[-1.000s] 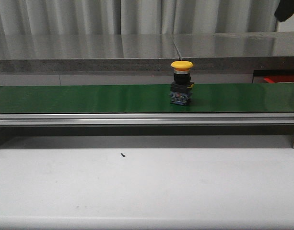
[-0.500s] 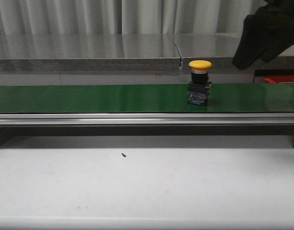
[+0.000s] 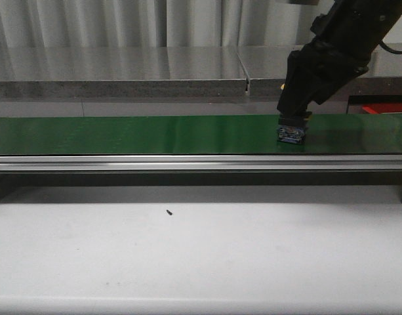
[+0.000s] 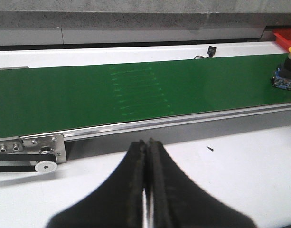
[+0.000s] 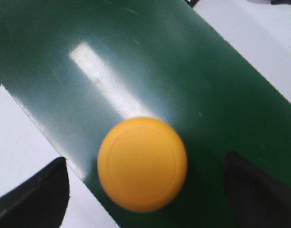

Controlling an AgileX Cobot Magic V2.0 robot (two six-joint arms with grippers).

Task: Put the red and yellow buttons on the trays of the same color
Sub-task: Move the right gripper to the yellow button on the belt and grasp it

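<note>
A yellow button with a black and blue base stands upright on the green conveyor belt. My right gripper is open directly above it, one black finger on each side of the cap, not touching it. In the front view the right arm hides the cap. The same button shows at the belt's far end in the left wrist view. My left gripper is shut and empty above the white table. A corner of the red tray shows beyond the belt's right end. No yellow tray or red button is in view.
The belt's aluminium side rail runs across in front of it. A steel shelf lies behind. A small black speck lies on the white table. The belt's roller bracket is near my left gripper.
The yellow button rode to the right along the belt. My right arm came down from the upper right and now hangs over the button, covering its cap in the front view.
</note>
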